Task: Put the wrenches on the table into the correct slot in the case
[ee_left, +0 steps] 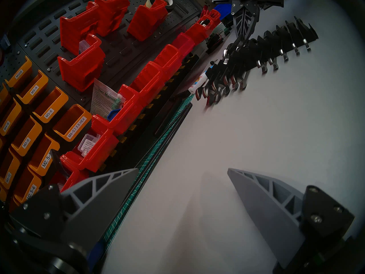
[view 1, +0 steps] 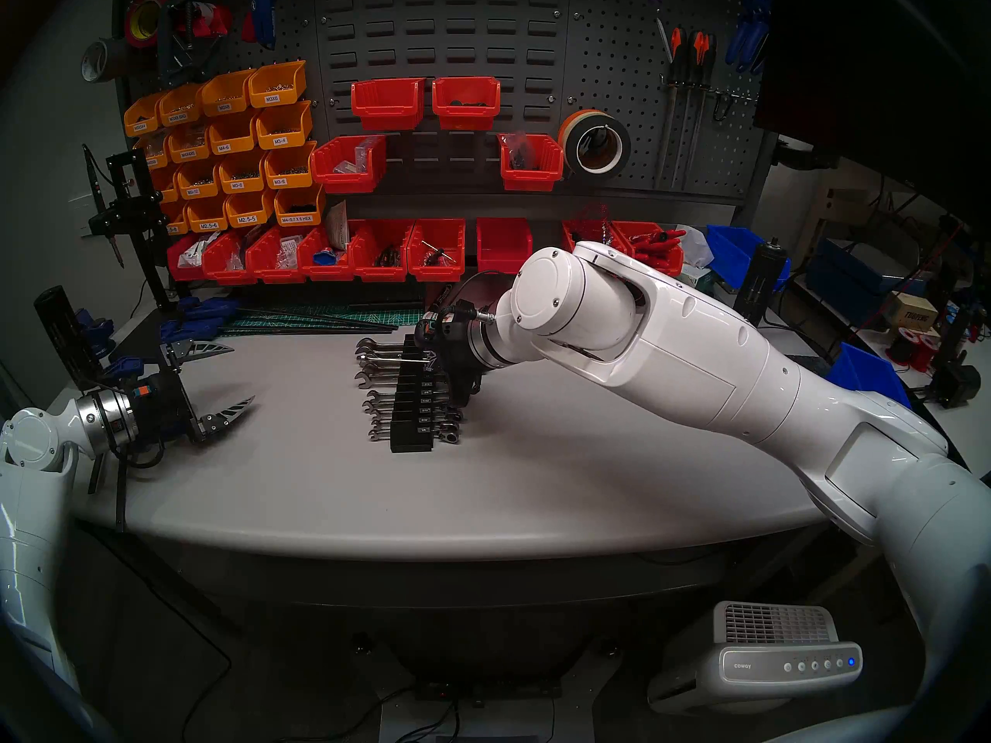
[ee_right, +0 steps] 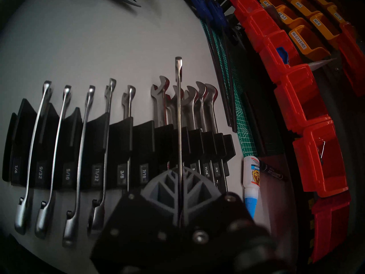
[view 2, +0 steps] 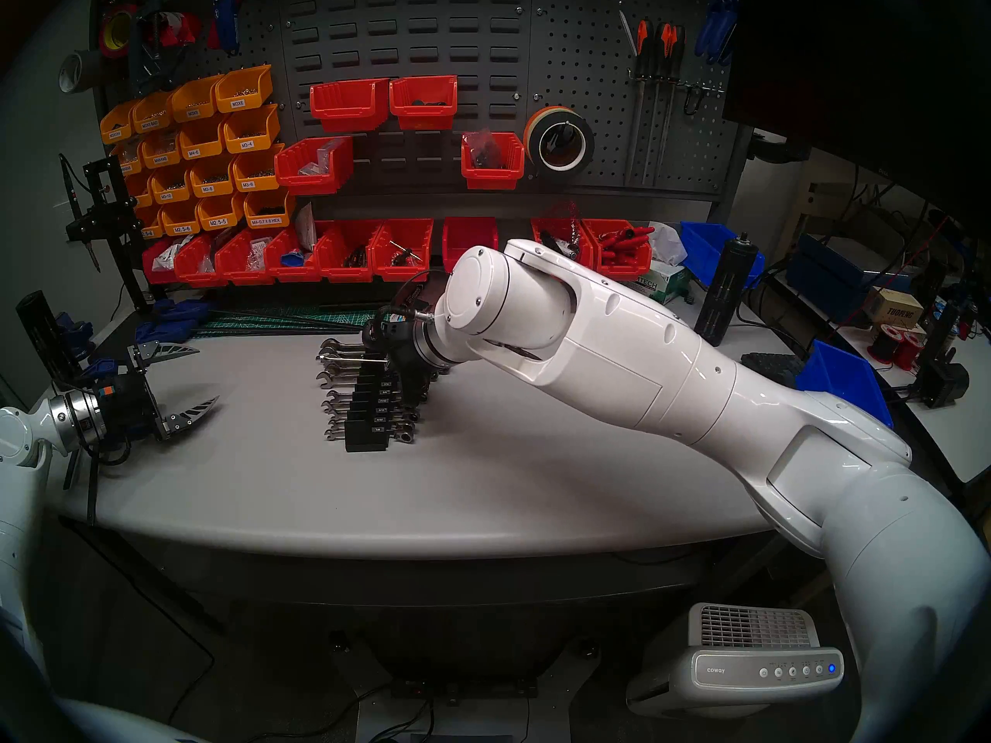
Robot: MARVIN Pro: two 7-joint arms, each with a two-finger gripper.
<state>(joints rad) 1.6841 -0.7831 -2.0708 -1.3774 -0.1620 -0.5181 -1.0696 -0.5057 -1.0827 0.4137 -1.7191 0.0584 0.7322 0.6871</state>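
Shiny chrome shows on the wrench [ee_right: 178, 109] that the right gripper [ee_right: 180, 169] holds. The two grey fingers [ee_right: 164, 186] are pressed together on its thin shaft, and the wrench sticks out straight ahead, thin edge up. It hangs over the black wrench rack [view 1: 410, 399], above the grooves near the far end, between the 7/16 label and the 11/16 label. I cannot tell if it touches the rack. The rack lies in the middle of the light grey counter [view 1: 536, 484], and other wrenches sit in its grooves. A glue bottle [ee_right: 249, 178] lies just beside the far end of the rack, next to a green cutting mat [ee_right: 243, 117]. Red bins [view 1: 434, 248] line the back of the counter. The left gripper [view 1: 228, 380] hangs over the left side of the counter, well apart from the rack, with its fingers [ee_left: 262, 206] wide apart and nothing in them
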